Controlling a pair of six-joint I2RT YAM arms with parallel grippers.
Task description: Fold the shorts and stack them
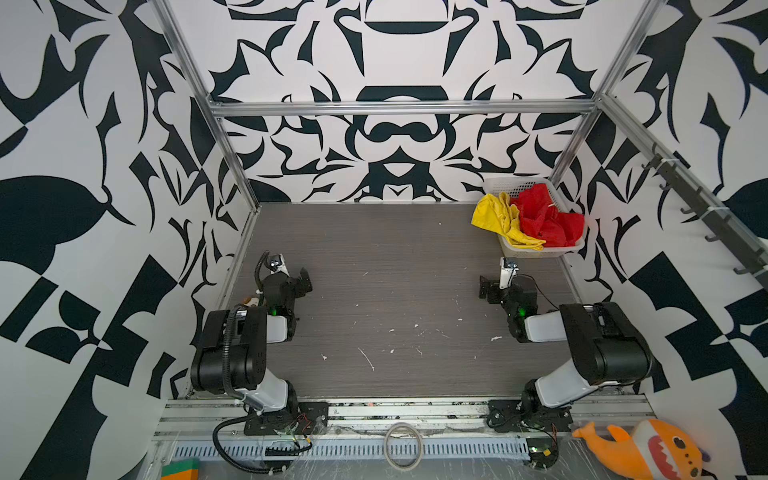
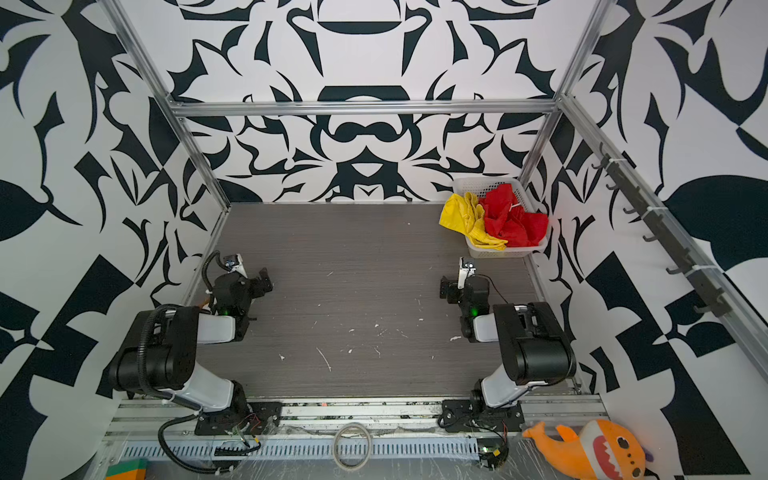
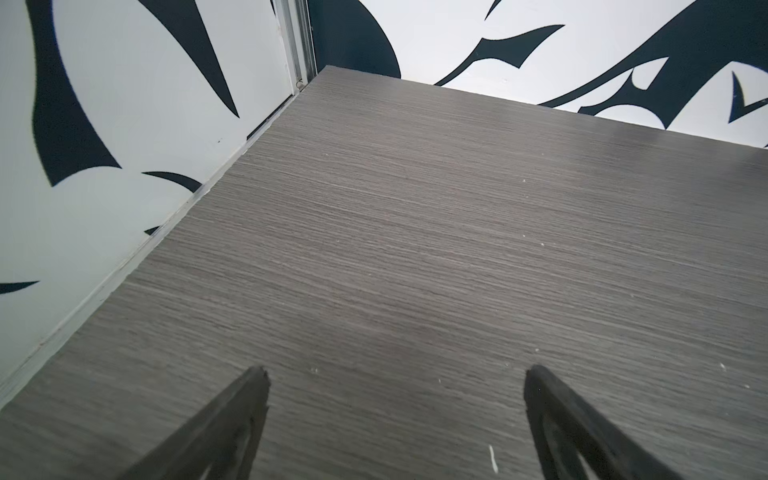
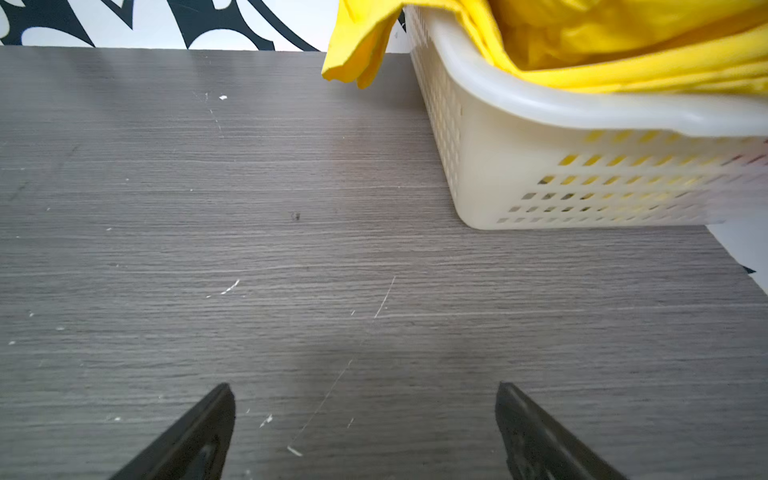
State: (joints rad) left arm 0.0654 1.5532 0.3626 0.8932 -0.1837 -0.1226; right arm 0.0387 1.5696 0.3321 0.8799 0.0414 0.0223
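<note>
The left fingers (image 3: 232, 428) are standing spread wide over bare worktop (image 3: 415, 249), pinching nothing. The right fingers (image 4: 199, 432) are likewise spread and empty, hovering low over the wood grain with nothing between them. Neither pair is touching anything of the task. Both pairs of shorts are sitting bunched in the white basket (image 1: 536, 250) at the far right corner of the worktop, as both top views are showing. The yellow shorts (image 4: 623, 37) are lying nearest the right fingers, beyond them and toward the right wall. They are heaped above the basket's rim, with one flap hanging over the wall toward the open worktop. The red shorts (image 1: 544, 216) are crumpled beside them, closer to the side wall. The left fingers are well apart from the basket, across the worktop. The step in hand looks to be the first pick: bringing one pair out onto the open worktop. Doing it well is probably calling for the right arm, being the nearer one. It should be pinching the overhanging yellow flap rather than digging into the heap, so the red pair is not dragged along and the light basket is not tipped or shoved. Lifting clear of the rim before pulling sideways should be keeping the thin cloth from snagging on the perforated wall. The left fingers would be best kept spread, ready to take the waistband for flattening.
</note>
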